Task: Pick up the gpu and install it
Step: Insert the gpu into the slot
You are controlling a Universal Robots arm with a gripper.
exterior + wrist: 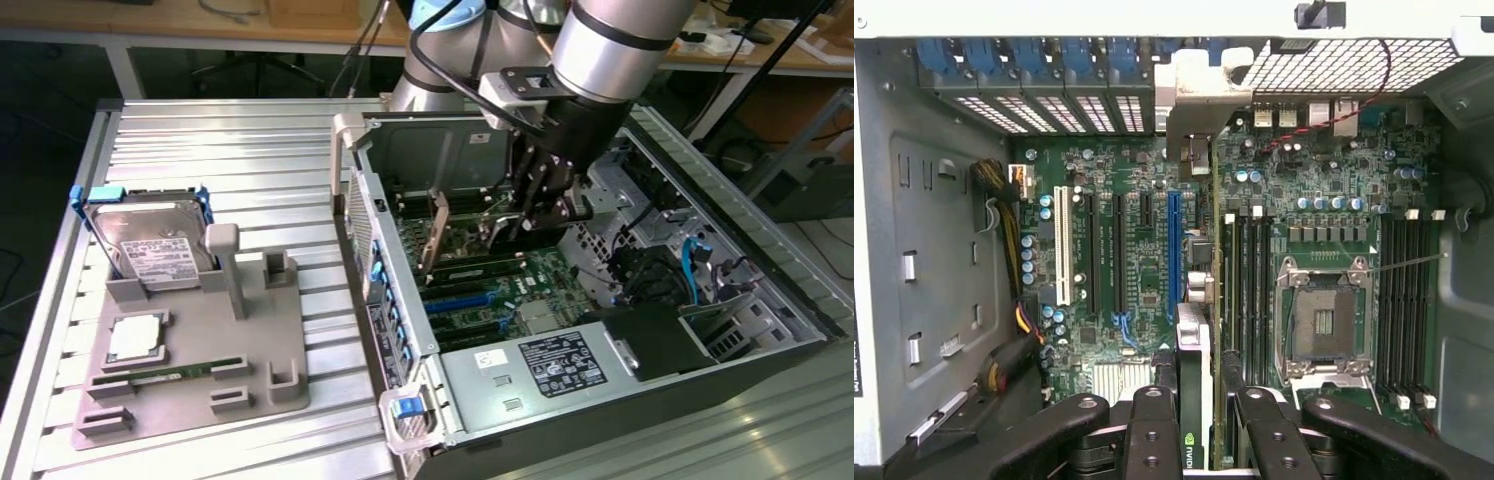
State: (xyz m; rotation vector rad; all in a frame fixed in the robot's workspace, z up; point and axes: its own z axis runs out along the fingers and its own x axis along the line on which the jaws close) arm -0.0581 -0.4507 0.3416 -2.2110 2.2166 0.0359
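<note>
Exterior view: the arm's pincer (541,215) is lowered into the open PC case (747,250), which lies on its side on the ribbed bench (214,140). The gpu (461,232) is seen edge-on, upright betw. the black fingers, over the green motherboard (501,290) and near the case's rear slot wall. A grey metal cover with a white label (561,362) sits at the case's near end.

Wrist view: the gpu (1194,300) runs as a thin card from the pincer (1196,420) toward the rear of the case; its pale metal end bracket (1199,100) sits against the row of blue slot clips (1034,60). The fingers (1152,430) are parting from the card's two faces, one per side. The card stands just beside the blue expansion slot (1174,250); whether its lower edge is seated in a slot cannot be told. Also shown: white slot (1062,245), memory slots (1249,290), empty CPU socket (1324,320).

At the exterior view's left, a grey parts holder (200,350) is set on the bench, well apart from the case. It carries the silver hard drive (158,250) w/ white label, a CPU (136,338) and a green memory stick (167,375).
</note>
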